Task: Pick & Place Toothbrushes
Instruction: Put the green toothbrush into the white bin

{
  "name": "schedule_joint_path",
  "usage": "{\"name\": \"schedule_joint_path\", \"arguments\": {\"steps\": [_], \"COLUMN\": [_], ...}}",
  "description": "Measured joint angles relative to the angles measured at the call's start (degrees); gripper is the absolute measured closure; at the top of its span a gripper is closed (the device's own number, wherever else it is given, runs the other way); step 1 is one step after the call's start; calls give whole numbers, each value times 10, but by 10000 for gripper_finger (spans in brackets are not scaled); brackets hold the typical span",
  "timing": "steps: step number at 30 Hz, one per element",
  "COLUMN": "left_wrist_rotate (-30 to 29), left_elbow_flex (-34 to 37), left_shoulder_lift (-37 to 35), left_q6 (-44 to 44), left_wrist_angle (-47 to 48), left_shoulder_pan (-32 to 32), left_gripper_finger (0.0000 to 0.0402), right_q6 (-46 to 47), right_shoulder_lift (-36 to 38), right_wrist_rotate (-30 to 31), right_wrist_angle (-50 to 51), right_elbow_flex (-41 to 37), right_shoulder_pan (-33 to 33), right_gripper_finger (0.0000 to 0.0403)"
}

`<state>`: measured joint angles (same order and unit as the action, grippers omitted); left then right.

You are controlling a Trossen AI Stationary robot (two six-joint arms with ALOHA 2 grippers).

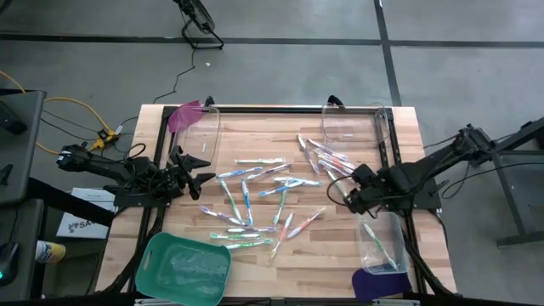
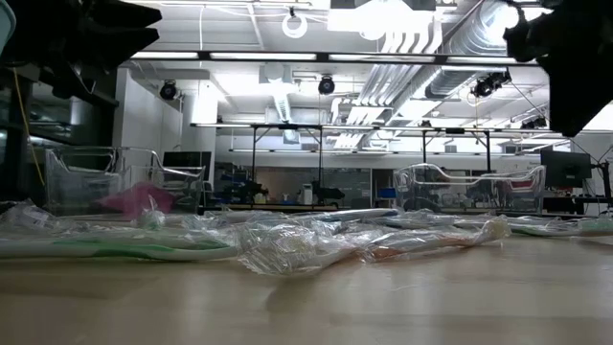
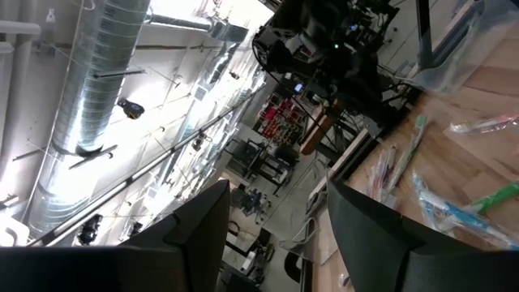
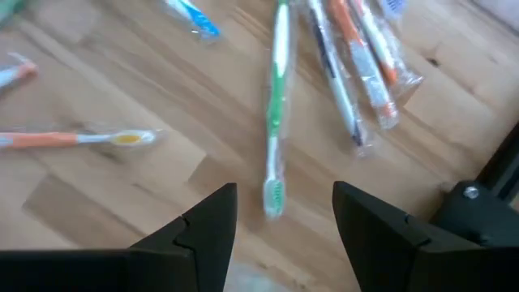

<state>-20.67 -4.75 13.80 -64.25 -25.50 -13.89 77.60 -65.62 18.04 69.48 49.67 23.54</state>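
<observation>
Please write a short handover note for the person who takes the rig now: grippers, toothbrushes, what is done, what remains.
Left gripper: open, empty, at the table's left side beside the pile.
Right gripper: open, empty, above a green toothbrush near the right edge.
Toothbrushes: most lie scattered, still wrapped, across the table's middle.
Done: one seems already dropped in the clear bin at the right front.
Left: nearly the whole pile is still to be picked and placed.

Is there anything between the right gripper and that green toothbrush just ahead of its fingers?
Nothing visible. In the right wrist view the right gripper is open above the bare wooden table, and the green toothbrush lies by itself just ahead of the gap between the fingers. The other wrapped toothbrushes lie off to both sides.
</observation>
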Motion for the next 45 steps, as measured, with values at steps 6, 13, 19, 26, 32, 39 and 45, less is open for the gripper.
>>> {"name": "schedule_joint_path", "arguments": {"steps": [6,13,19,26,32,39,45], "left_wrist_rotate": [0,0,-1,-23,-23,-24,-24], "left_elbow_flex": [0,0,0,0,0,0,0], "left_shoulder_lift": [0,0,0,0,0,0,0], "left_q6": [0,0,0,6,15,1,-4], "left_wrist_angle": [0,0,4,18,17,17,16], "left_shoulder_pan": [0,0,0,0,0,0,0], "left_gripper_finger": [199,199,199,199,199,199,199], "right_q6": [-39,-44,-60,-103,-102,-119,-116], "right_shoulder_lift": [-65,-145,-196,-220,-220,-220,-219], "right_wrist_rotate": [-6,-42,-51,-72,-77,-111,-105], "right_wrist_angle": [-27,-54,-65,-108,-105,-183,-206], "right_elbow_flex": [0,0,0,0,0,-47,-72], "right_shoulder_pan": [-52,-86,-99,-125,-149,-166,-166], "right_gripper_finger": [206,206,206,206,206,206,206]}}
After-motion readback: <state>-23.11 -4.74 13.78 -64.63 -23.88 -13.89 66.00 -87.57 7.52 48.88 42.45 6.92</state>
